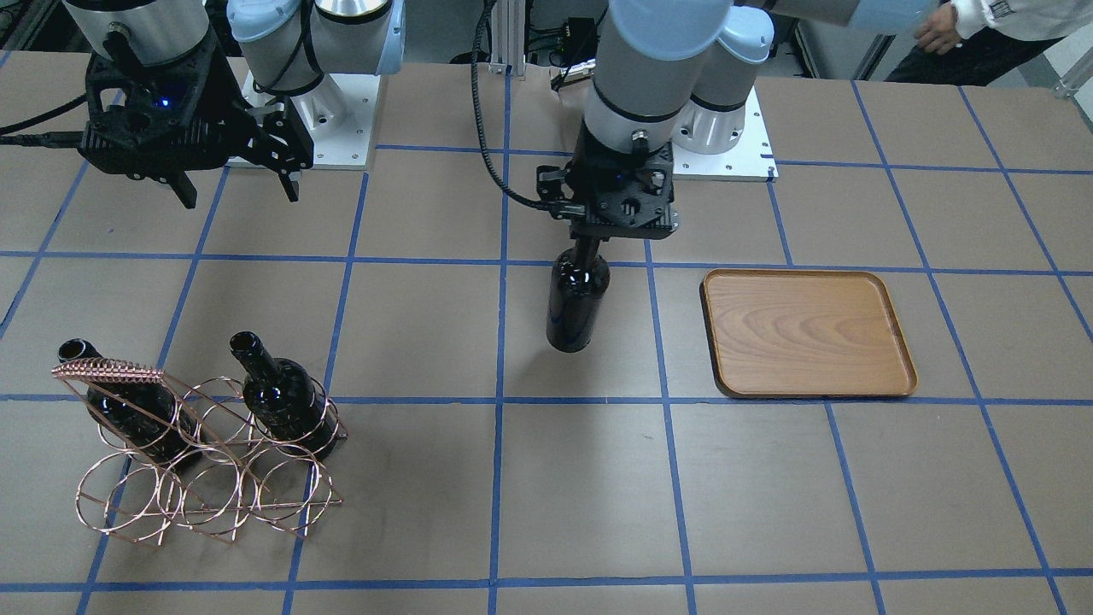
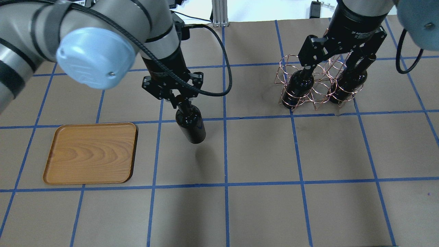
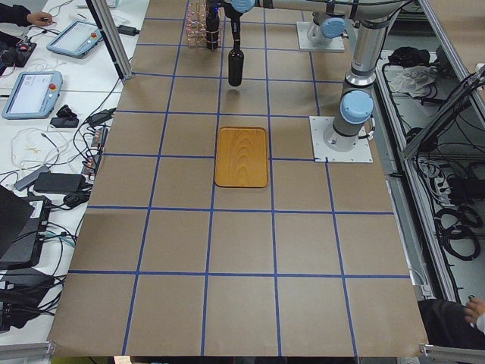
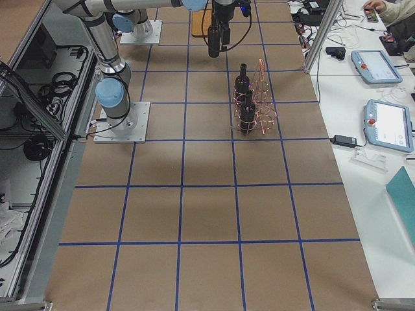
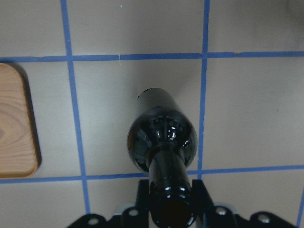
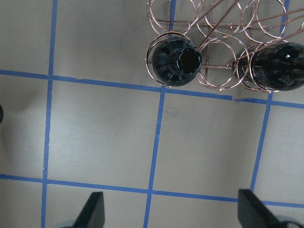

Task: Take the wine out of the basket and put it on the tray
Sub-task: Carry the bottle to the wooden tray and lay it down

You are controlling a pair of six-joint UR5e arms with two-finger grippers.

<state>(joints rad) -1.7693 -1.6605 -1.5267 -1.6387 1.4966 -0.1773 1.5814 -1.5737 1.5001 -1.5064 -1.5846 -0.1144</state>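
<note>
Overhead exterior view: left gripper clamped on the neck of the wine, which hangs over mid-worktop between the tray toward the left edge and the basket toward the right edge. Right gripper fingers spread apart.

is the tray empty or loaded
Empty: the tray shows only bare wood; the left claw holds the wine beside it.

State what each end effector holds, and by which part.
The left end effector grips the wine by its neck; the right end effector holds nothing.
</note>
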